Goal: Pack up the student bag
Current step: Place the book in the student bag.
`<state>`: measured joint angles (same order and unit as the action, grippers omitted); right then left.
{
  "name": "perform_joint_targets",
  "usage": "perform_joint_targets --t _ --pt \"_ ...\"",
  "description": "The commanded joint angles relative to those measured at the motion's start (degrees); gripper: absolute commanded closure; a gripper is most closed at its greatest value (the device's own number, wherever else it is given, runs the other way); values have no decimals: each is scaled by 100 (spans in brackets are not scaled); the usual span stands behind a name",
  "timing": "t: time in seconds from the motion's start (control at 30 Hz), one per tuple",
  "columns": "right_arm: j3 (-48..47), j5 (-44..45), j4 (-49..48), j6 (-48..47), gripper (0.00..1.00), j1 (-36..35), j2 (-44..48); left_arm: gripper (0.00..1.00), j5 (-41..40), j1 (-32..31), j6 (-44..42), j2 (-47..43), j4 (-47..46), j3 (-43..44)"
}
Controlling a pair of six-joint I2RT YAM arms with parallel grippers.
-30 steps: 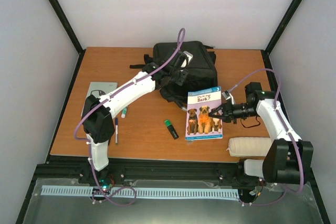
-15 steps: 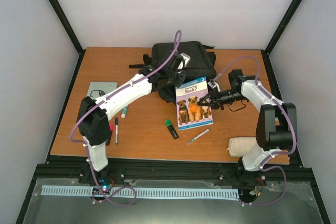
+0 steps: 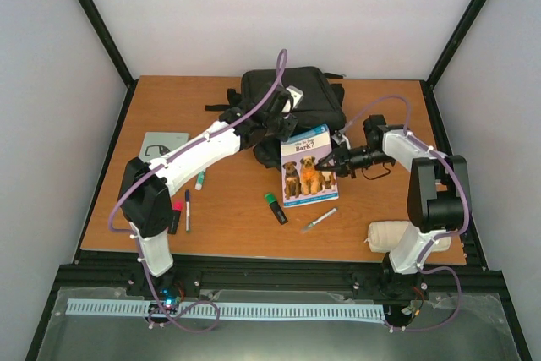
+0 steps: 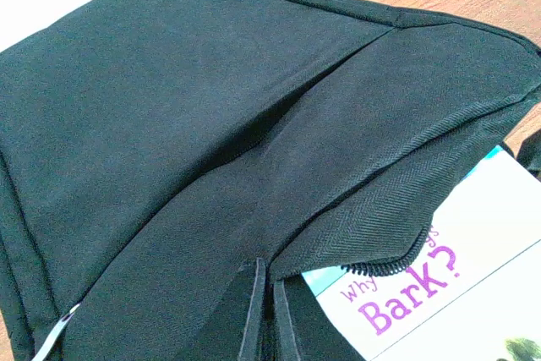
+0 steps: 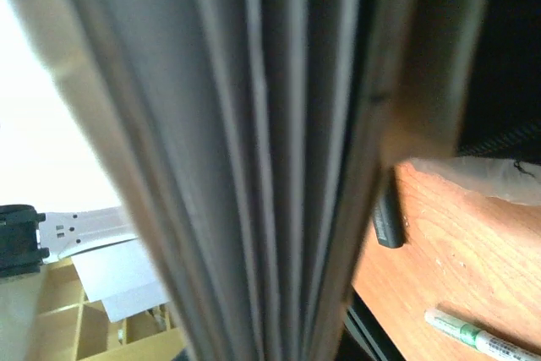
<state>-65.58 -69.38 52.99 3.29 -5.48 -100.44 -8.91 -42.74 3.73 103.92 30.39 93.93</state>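
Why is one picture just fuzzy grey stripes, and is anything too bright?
Right wrist view: the stripes are page edges of the book, so close they blur; the left side is washed out white. Left wrist view: sharp, the student bag dark but its weave shows. Top view: evenly lit, soft shadows.
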Motion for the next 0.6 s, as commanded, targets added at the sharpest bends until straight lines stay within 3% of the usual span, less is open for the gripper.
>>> perform_joint_targets --t 0.0,0.23,0.57 --pt "515 -342 -541 629 97 -33 325 99 119 7 123 -250 -466 137" --pt "1092 -367 -1062 1042 97 -37 988 99 225 3 190 -208 -556 114" --pt "-164 -238 -556 483 97 -33 69 99 743 -65 -47 -440 -734 -141"
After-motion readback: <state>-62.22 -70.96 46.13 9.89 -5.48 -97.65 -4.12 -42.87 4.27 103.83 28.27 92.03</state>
